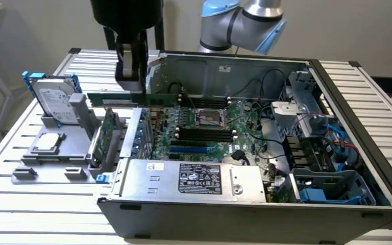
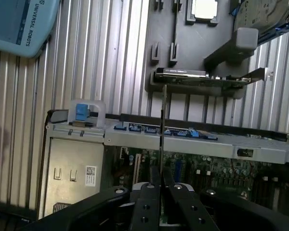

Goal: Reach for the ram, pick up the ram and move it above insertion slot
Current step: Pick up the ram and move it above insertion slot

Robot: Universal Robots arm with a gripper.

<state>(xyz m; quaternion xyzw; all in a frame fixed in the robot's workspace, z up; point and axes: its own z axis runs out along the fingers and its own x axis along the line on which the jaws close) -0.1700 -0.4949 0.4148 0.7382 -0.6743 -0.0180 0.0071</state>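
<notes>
My black gripper hangs at the exterior view's upper left, shut on the ram, a long thin green stick held level and lengthwise. The ram hovers over the left wall of the open computer case, partly above the motherboard. The black memory slots lie lower and toward the exterior view's right of it. In the wrist view the ram appears edge-on as a thin line running out from between the closed fingers of my gripper, crossing the case's edge.
A grey fixture on the slatted table holds a silver hard drive, a processor chip and a taller green card. The power supply fills the left part of the case's front. Cables and drive cages crowd the case's right side.
</notes>
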